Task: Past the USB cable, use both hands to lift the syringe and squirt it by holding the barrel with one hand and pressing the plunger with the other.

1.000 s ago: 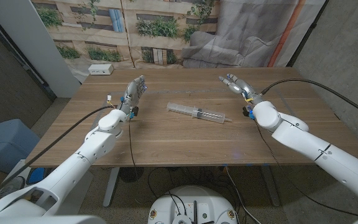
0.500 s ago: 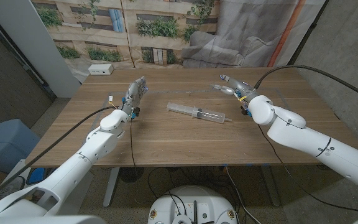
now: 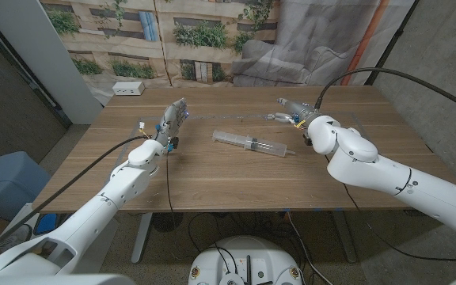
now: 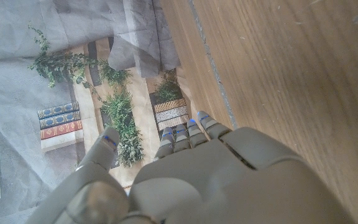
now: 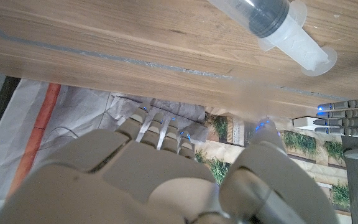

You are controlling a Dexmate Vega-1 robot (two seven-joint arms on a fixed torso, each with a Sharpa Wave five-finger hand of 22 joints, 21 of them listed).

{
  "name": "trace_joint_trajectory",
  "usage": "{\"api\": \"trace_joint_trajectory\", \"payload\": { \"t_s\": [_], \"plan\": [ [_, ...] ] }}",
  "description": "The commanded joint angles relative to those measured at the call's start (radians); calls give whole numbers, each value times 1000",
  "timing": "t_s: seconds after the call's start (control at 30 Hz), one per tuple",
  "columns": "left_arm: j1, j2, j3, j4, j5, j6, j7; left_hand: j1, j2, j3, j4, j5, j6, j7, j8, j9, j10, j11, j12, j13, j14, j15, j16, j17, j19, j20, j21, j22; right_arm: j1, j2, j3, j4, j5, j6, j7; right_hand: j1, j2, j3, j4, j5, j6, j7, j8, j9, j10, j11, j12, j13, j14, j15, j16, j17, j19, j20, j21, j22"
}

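A clear syringe [image 3: 253,144] with a dark plunger seal lies on its side at the middle of the wooden table [image 3: 212,178]. My left hand [image 3: 172,117] is held up to its left, fingers apart, holding nothing. My right hand [image 3: 291,112] hovers just past the syringe's tip end on the right, fingers spread and holding nothing. In the right wrist view my right hand [image 5: 160,180] points across the table and the syringe's flanged plunger end [image 5: 278,28] lies ahead of it. In the left wrist view my left hand [image 4: 185,180] reaches out over bare wood [image 4: 278,74].
A small white box [image 3: 128,88] sits at the table's far left corner. A printed backdrop and grey sheeting hang behind the far edge. Black cables run along both arms.
My right hand has moved left, closer to the syringe, and its forearm has swung in over the table. The left hand and the syringe have stayed put.
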Motion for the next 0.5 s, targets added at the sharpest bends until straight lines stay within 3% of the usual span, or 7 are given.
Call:
{"api": "trace_joint_trajectory", "payload": {
  "t_s": [0.03,0.13,0.4,0.47,0.5],
  "plan": [
    [1,5,-1,11,-10,7,-13,6,69,7,-2,5,8,3,2,3,12,0,2,5,6,2,4,3,13,-27,8,4,174,32,-209,-33,-119,-190,172,14,5,6,-14,6,-22,-1,-2,3,-3,10,2,4,-4,17,4,-2,-5,14,2,5],
    [2,6,-1,13,-14,7,-18,6,69,7,-1,5,9,3,2,3,12,-1,2,5,6,2,3,3,14,-27,8,4,234,44,-275,-24,-136,-228,224,22,0,9,-22,8,-39,4,-4,3,-13,14,0,6,-9,27,3,-4,-11,19,2,6],
    [8,16,-5,11,-22,13,-27,4,70,8,0,5,11,4,2,3,14,-1,2,5,8,2,4,3,15,-27,7,4,330,60,-362,-18,-90,-299,273,38,-12,15,-37,14,-74,24,-6,5,-40,24,-3,12,-25,53,1,-8,-30,31,1,6],
    [10,18,-7,10,-23,13,-27,3,70,8,1,5,11,3,2,3,15,-1,1,5,8,2,3,4,15,-27,7,4,387,67,-417,-12,-78,-335,306,47,-15,19,-42,18,-91,30,-6,7,-58,30,-6,14,-37,62,-2,-9,-38,34,1,6],
    [12,18,-7,10,-24,12,-27,3,70,8,1,5,11,3,2,3,14,-1,1,6,8,2,4,4,16,-27,7,4,446,68,-501,-3,-110,-355,320,50,-17,20,-43,19,-97,32,-6,7,-63,31,-6,15,-38,62,-2,-9,-42,38,1,6]
  ]
}}
